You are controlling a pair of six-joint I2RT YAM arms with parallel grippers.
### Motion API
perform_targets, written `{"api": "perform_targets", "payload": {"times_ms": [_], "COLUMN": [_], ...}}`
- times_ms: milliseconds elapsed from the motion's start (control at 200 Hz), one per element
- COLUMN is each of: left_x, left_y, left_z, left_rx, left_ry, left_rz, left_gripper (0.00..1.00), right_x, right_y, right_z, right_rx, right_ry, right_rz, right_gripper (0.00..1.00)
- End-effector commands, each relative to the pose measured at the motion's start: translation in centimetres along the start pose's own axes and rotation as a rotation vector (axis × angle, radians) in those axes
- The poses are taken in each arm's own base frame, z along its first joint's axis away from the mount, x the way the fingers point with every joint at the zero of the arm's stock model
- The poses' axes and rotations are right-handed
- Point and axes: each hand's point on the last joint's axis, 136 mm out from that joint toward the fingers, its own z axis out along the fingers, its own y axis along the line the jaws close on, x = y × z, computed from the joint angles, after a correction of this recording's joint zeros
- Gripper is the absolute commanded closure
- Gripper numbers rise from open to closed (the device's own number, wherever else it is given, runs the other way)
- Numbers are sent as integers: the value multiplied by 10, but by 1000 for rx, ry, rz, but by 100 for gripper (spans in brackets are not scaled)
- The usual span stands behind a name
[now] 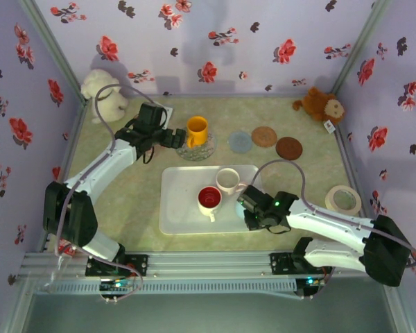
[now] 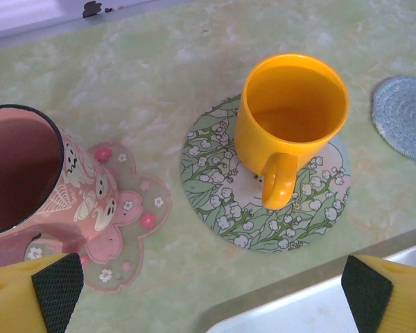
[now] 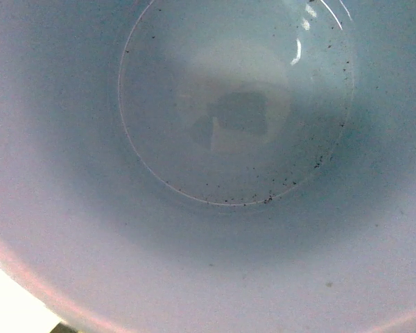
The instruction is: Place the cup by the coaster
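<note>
The yellow cup (image 2: 291, 118) looks glossy and smooth, the blue coaster (image 2: 402, 107) is rough woven cord, the white tray (image 1: 180, 205) smooth plastic.

Yellow cup (image 2: 291, 114) upright on round green-floral coaster (image 2: 215, 201), handle toward the wrist camera. Pink patterned cup (image 2: 28, 173) upright on pink flower-shaped coaster (image 2: 135, 215), just left. Red cup (image 1: 209, 199) and white cup (image 1: 228, 180) upright, close together on tray (image 1: 177, 208). Pale blue cup (image 3: 236, 118) seen from inside, dark specks at bottom. Bare coasters in a row: blue-grey (image 1: 240, 141), brown (image 1: 264, 136), dark brown (image 1: 289, 148).

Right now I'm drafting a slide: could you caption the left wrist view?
Open left gripper facing a yellow mug on a floral coaster, pink mug on a pink coaster beside.
</note>
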Motion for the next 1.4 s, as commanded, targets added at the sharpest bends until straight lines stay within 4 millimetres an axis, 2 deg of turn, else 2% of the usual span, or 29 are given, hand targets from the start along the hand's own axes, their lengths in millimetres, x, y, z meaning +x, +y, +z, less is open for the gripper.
{"api": "perform_targets", "payload": {"times_ms": [0, 110, 755, 940, 1150, 1395], "left_x": [-3, -2, -6, -11, -21, -27], "left_y": [5, 4, 4, 4, 6, 11], "left_z": [3, 5, 3, -3, -18, -34], "left_rx": [-14, -12, -11, -10, -10, -13], "left_ry": [-1, 4, -6, -18, -47, -69], "left_rz": [-19, -21, -22, -19, -23, -12], "left_gripper": [1, 1, 1, 1, 1, 1], "right_x": [-5, -11, -48, -73, -107, -146], "right_y": [-4, -6, -28, -32, -39, -41], "right_z": [-7, -14, -68, -91, -108, -110], "right_rx": [21, 28, -27, -4, 22, 54], "right_ry": [-33, -67, -268, -336, -380, -379], "right_rz": [-26, -29, 91, 90, 82, 32], "right_gripper": [85, 100, 100, 100, 100, 100]}}
